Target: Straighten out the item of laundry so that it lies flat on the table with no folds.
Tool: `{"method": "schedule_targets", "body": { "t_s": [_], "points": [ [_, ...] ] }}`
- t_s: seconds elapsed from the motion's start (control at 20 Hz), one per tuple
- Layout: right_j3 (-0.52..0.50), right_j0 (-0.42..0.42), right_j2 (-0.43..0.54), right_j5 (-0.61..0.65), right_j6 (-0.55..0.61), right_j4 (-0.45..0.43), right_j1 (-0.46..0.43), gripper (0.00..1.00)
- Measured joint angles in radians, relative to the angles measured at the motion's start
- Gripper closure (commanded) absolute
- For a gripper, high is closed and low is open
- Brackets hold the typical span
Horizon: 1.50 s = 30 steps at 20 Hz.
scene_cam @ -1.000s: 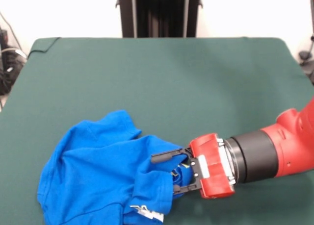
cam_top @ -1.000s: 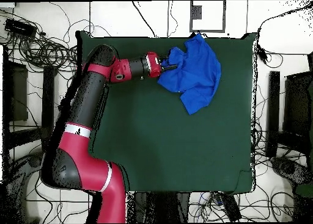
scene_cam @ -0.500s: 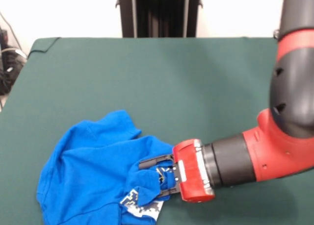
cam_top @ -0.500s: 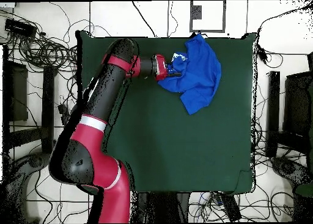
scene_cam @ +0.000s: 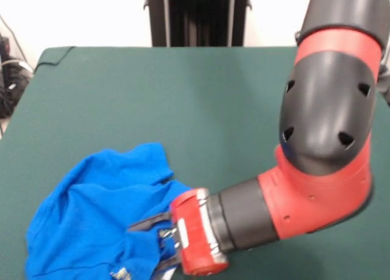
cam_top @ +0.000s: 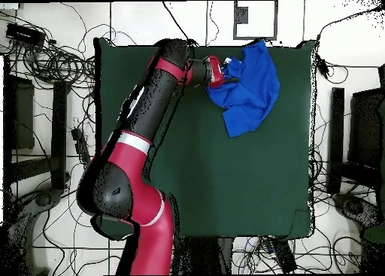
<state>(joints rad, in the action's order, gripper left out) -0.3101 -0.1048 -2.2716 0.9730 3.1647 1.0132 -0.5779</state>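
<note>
The claw [scene_cam: 159, 237] lies low and nearly level over the tabletop [scene_cam: 201, 97], its dark fingers buried in a bunched fold of the T-shirt [scene_cam: 91, 213]. Cloth sits between the fingers, but they are open, not gripping the shirt, at its crumpled edge nearest the arm [scene_cam: 323, 127]. Behind the claw come the red wrist cuff, a black sleeve, then the big red and black elbow that rises out of the top of the front view.

The shirt is a rumpled blue heap, well short of flat, with one part humped up and others folded under. In the overhead view the T-shirt [cam_top: 248, 92] lies close to one corner of the tabletop [cam_top: 225, 183], against the edge farthest from the robot's base, with a wide stretch of green cloth bare between it and the base.

It should handle as light, limp and soft (no stiffness to carry a push), so it will likely drag and bunch rather than slide as one piece. A hem, sleeve or shoulder seam looks a better hold than the middle of the heap.

Only a scrap of pale print shows near the claw; no lettering can be read.
</note>
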Motion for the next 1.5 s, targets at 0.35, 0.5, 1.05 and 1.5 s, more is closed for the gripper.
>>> {"method": "schedule_targets", "body": {
  "t_s": [0.35, 0.5, 1.05, 1.5],
  "points": [
    [-0.009, -0.012, -0.204, -0.17, 0.0, -0.068, -0.021, 0.0],
    [-0.01, 0.002, -0.235, -0.172, 0.0, -0.082, -0.029, 0.0],
    [-0.011, 0.049, -0.289, -0.172, 0.0, -0.101, -0.035, 0.0],
    [-0.011, 0.056, -0.314, -0.173, 0.0, -0.119, -0.035, 0.0]
  ]
}}
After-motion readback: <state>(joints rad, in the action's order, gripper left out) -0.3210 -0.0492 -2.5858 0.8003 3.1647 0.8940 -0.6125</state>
